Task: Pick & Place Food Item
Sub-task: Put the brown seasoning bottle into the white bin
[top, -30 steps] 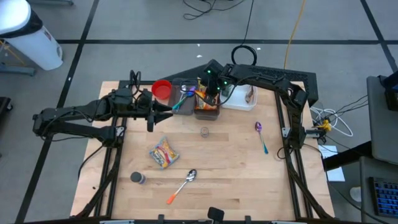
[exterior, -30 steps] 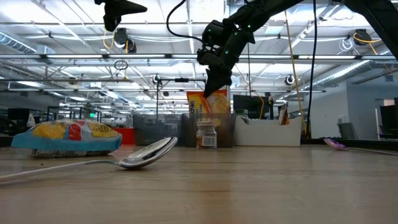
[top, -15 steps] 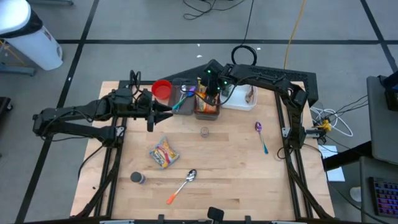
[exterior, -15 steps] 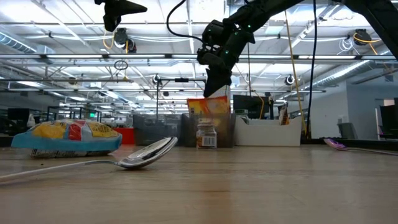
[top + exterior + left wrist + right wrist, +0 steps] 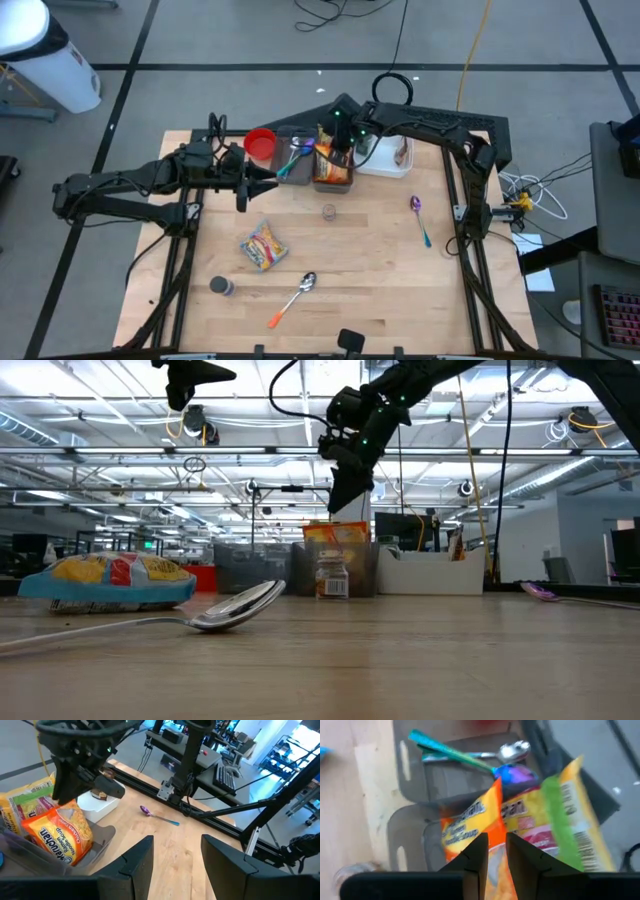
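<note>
The right gripper (image 5: 348,498), fingers slightly apart and gripping nothing, hangs directly above the orange plastic soup-noodle packet (image 5: 333,172) printed "Soup", which stands in the grey plastic bin (image 5: 97,842). Beside it, a green-and-yellow packet (image 5: 560,815); spoons (image 5: 470,755) lie in the neighbouring bin to the left. The left gripper (image 5: 172,857) waits nearby, half open.

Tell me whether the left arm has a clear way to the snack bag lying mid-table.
Probably yes. The left claw hovers by the bins, and the snack bag lies flat on bare table just in front of it, with nothing on top or crowding it.
</note>
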Available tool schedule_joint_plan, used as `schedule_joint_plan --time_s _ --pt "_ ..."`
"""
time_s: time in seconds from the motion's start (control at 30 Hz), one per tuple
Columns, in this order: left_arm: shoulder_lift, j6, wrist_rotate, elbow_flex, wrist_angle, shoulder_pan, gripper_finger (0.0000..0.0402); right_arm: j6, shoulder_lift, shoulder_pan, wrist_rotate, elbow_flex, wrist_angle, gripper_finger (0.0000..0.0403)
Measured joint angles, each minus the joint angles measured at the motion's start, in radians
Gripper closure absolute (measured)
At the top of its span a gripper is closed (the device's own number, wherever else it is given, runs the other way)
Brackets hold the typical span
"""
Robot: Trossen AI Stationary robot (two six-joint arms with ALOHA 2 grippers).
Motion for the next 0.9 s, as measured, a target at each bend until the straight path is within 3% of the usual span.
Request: schedule_joint_plan --time_s 0.4,0.6,0.9 --pt "0.000 0.051 0.001 0.000 -0.006 0.000 0.0231 -0.013 -0.155 -0.008 0.031 -0.001 0.068 0.0320" --pt "-0.001 0.076 0.008 0.000 -0.065 0.012 0.0231 0.030 -0.278 0.006 0.027 -0.002 0.121 0.0265" --pt "-0.019 0.021 0.109 0.001 -0.238 0.045 0.0231 0.186 -0.419 0.085 0.026 0.000 0.128 0.0166"
